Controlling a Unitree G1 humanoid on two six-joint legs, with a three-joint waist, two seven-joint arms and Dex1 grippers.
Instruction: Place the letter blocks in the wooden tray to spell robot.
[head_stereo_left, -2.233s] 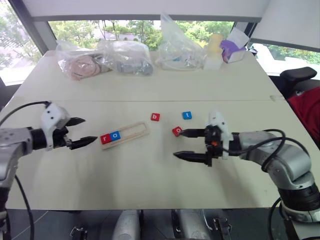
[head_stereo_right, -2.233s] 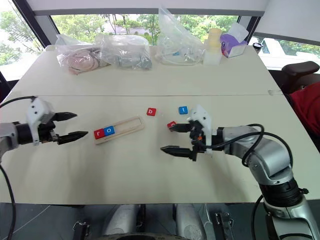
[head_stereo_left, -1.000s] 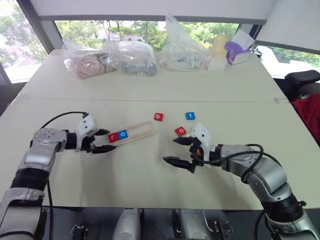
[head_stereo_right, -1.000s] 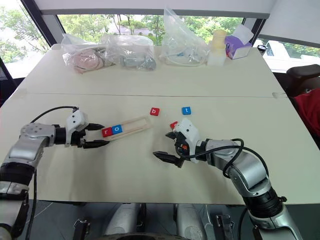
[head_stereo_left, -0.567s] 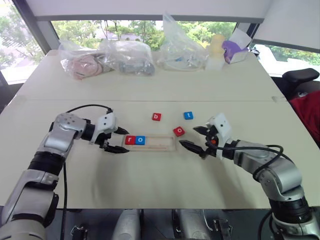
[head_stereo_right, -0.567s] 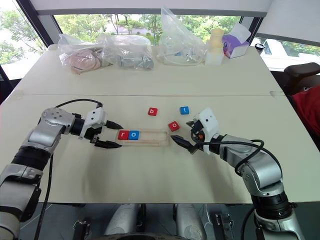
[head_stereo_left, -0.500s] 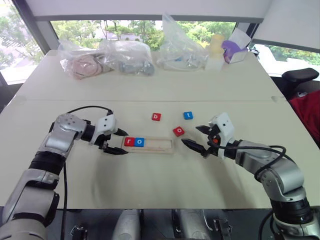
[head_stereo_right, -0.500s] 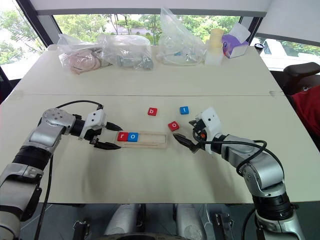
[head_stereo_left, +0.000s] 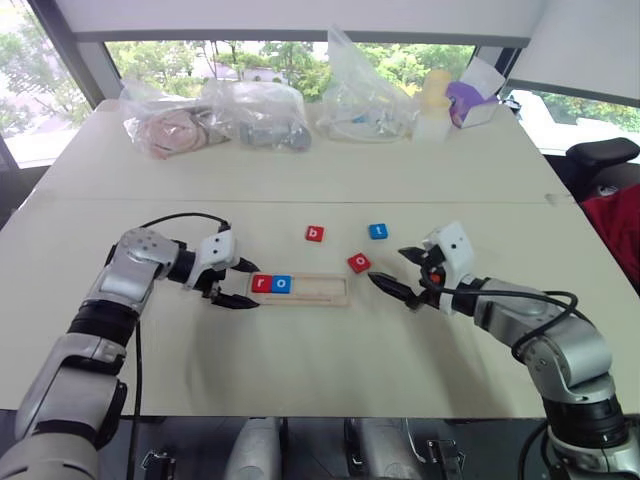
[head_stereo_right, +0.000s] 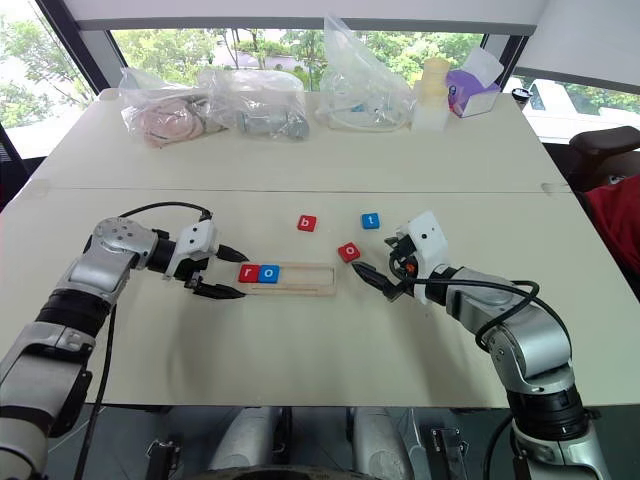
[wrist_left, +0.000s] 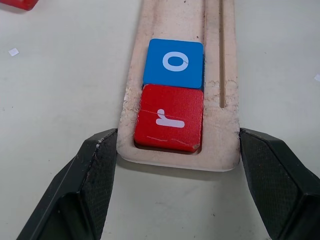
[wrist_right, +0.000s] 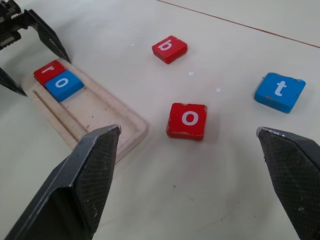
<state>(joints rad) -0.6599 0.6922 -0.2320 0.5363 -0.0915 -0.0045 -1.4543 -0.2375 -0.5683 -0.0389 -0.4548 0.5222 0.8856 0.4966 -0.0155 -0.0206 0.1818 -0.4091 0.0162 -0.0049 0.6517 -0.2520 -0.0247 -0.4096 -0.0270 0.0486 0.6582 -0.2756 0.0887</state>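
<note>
The wooden tray (head_stereo_left: 322, 289) lay slanted a moment ago. It now sits square to the tabletop's (head_stereo_left: 300, 350) near edge and has slid toward the right. The left gripper (head_stereo_left: 245, 286) has come in to the tray's left end. Its fingers (wrist_left: 95, 165) are drawn in narrow, one against each long side of that end, so it seems to be clamping the tray to steady it. The red r (head_stereo_left: 262, 283) and blue o (head_stereo_left: 282, 284) sit touching in the first two places. The three places to their right are bare, so the word looks two-fifths done.

The right gripper (head_stereo_left: 388, 266) has swung out to the right and now hovers just off the tray's right end. Its fingers are spread wide and hold nothing.

Just beyond it the red o (head_stereo_left: 359, 263) lies flat on the tabletop. Farther back are the red b (head_stereo_left: 315, 234) and blue t (head_stereo_left: 377, 231), set apart from each other. By the spelling, b would go in next.
</note>
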